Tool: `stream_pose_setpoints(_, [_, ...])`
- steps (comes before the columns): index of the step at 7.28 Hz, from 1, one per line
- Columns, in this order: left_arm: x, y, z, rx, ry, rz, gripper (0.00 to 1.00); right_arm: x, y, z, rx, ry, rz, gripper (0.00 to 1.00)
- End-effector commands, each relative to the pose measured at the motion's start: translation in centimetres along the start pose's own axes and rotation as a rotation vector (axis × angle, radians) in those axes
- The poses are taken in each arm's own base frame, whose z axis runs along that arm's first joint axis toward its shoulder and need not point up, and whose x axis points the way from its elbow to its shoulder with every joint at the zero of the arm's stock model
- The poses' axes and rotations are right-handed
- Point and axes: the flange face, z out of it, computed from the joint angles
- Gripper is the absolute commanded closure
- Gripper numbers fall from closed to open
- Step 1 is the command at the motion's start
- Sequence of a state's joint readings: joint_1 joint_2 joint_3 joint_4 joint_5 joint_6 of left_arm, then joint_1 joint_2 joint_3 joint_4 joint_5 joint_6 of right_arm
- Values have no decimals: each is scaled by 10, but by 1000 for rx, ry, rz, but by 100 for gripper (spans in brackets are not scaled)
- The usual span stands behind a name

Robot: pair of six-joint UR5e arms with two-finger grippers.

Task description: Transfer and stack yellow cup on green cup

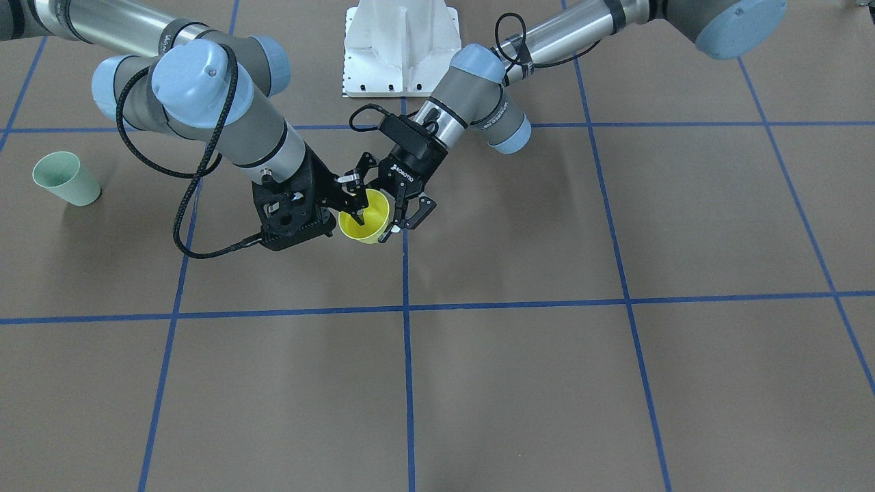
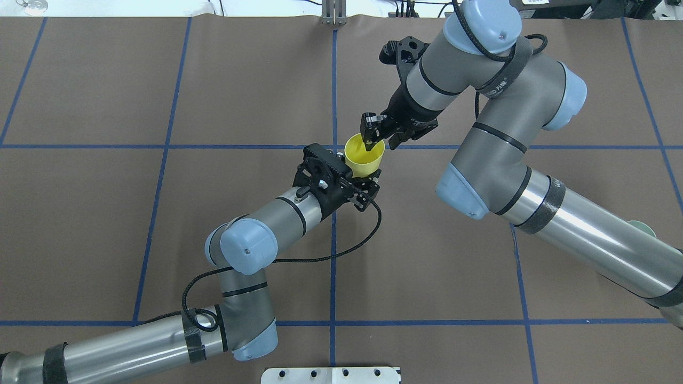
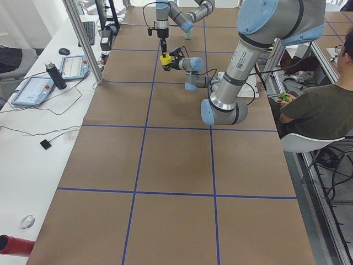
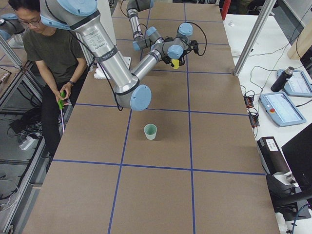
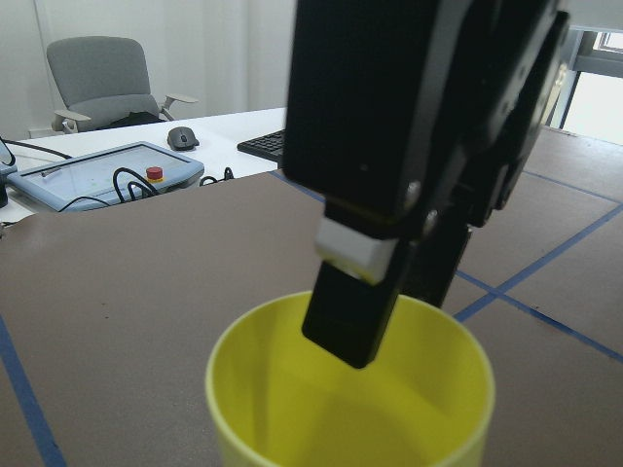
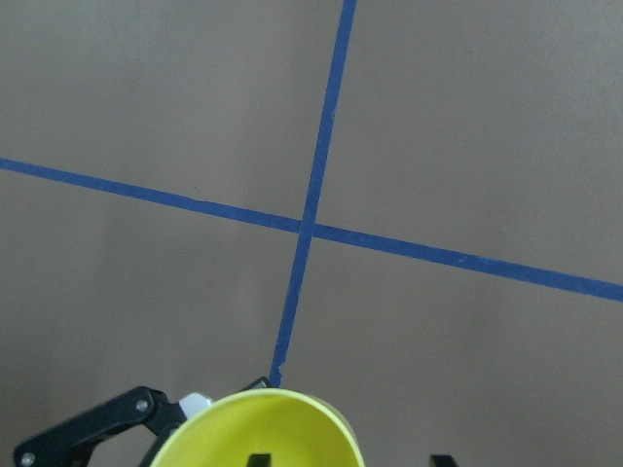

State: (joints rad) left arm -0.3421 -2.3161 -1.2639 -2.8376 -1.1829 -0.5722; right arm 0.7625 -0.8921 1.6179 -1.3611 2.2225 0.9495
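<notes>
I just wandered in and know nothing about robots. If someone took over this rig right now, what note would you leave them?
Left tool: shut on the yellow cup, holding it upright above the table.
Right tool: open, one finger inside the cup's rim, one outside.
Green cup: upright on the table, far off on the robot's right.
Done: yellow cup lifted to the handover point.
To do: right tool grips, left tool releases, then stack it on the green cup.
</notes>
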Motion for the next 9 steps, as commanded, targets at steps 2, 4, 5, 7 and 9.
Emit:
stream_pose_setpoints(2, [-1, 1, 0, -1, -1, 0, 46, 1, 2, 1, -16, -10, 1, 67])
stream_pose_setpoints(4, [-1, 1, 0, -1, -1, 0, 46, 0, 1, -1, -14, -14, -1, 75])
stream_pose_setpoints(5, [0, 0, 0, 1, 2, -1, 46, 0, 1, -1, -14, -14, -1, 80])
stream_pose_setpoints(7, [3, -1, 0, 1, 6, -4, 0, 0, 2, 0, -22, -18, 0, 100])
stream_pose_setpoints(9, [4, -2, -1, 4, 8, -5, 0, 2, 3, -1, -28, -23, 0, 100])
